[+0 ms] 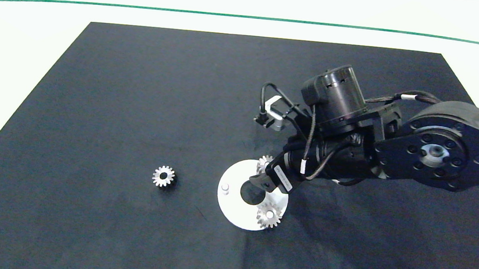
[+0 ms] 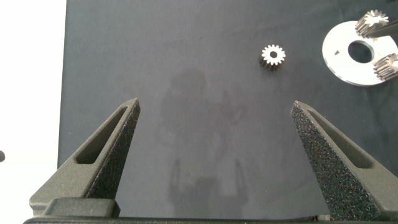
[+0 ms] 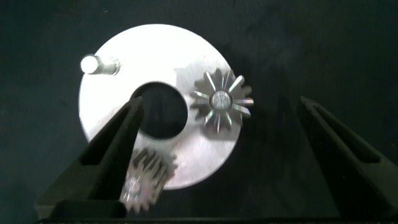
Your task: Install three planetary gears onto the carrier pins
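Note:
The white disc (image 1: 232, 204) lies on the black mat and carries the carrier pins. One pin (image 1: 225, 188) stands bare. Two planetary gears sit on the other pins: one at the disc's near edge (image 1: 269, 215), one at its far edge (image 1: 264, 163), half hidden by my right gripper (image 1: 266, 180). A third gear (image 1: 163, 176) lies loose on the mat, left of the disc. In the right wrist view, my right gripper (image 3: 221, 102) hangs open above the disc (image 3: 155, 56), straddling a seated gear (image 3: 221, 104) and holding nothing. The left gripper (image 2: 216, 106) is open and empty, with the loose gear (image 2: 272, 56) ahead of it.
The black mat (image 1: 115, 96) covers most of the white table, whose green line (image 1: 250, 17) runs along the far side. My right arm (image 1: 440, 149) reaches in from the right. The left arm is outside the head view.

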`<state>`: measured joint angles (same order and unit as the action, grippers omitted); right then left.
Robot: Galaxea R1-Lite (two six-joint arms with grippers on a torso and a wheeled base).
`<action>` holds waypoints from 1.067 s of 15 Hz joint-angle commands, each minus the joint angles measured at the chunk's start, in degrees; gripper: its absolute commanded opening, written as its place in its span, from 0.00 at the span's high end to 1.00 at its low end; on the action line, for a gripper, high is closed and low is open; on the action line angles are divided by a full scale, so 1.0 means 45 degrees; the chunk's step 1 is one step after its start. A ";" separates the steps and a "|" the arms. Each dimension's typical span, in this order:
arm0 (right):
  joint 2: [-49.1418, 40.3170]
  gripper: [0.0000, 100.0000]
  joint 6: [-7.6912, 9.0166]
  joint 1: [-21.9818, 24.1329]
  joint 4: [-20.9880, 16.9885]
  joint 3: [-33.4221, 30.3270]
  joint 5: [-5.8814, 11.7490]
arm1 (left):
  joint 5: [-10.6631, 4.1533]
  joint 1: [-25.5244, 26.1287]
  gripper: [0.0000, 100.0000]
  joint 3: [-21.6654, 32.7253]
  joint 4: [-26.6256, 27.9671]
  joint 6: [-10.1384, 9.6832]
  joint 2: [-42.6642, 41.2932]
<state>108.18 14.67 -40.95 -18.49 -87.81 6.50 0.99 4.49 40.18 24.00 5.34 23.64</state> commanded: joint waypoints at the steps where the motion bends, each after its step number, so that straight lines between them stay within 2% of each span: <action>1: -0.3649 0.00 -0.0134 0.0252 -0.0012 0.2287 0.0021 | -0.0005 -0.0001 0.00 -0.0101 0.0037 -0.0073 -0.0038; 3: -0.6188 0.00 -0.0739 0.1170 -0.0012 0.4122 0.0060 | -0.0005 -0.0001 0.00 -0.0120 0.0037 -0.0093 -0.0018; 6: -0.9587 0.00 -0.0778 0.3631 -0.0012 0.7247 0.0099 | 0.0093 0.0038 0.00 -0.0140 0.0037 -0.0073 0.0021; 7: -1.0641 0.00 -0.0759 0.4256 -0.0031 0.8107 0.0099 | 0.0347 0.0253 0.00 -0.0218 0.0037 -0.0093 -0.0018; 9: -1.2653 0.00 -0.0622 0.5213 -0.0402 0.9201 0.0099 | 0.0484 0.0741 0.00 -0.0765 -0.0158 -0.0112 0.0001; 10: -1.3298 0.00 -0.0583 0.5408 -0.1222 0.9240 0.0099 | 0.0484 0.1034 0.00 -0.1273 -0.0940 -0.0093 0.0079; 11: -1.3805 0.00 -0.0583 0.5408 -0.1887 0.9220 0.0080 | 0.0484 0.1327 0.00 -0.2132 -0.2443 0.0005 0.0528; 13: -1.4157 0.00 -0.0603 0.5467 -0.2004 0.9201 0.0060 | 0.0542 0.1425 0.00 -0.3714 -0.5529 0.0337 0.1622; 14: -1.4157 0.00 -0.0603 0.5506 -0.2004 0.9201 0.0060 | 0.0581 0.1581 0.00 -0.3988 -0.6174 0.0356 0.2091; 16: -1.4098 0.00 -0.0603 0.5525 -0.2004 0.9064 0.0060 | 0.0562 0.2538 0.00 -0.3988 -0.6311 0.0298 0.2931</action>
<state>46.03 11.85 -16.29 -27.39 -46.78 6.75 3.52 13.03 23.15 -3.77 6.69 31.81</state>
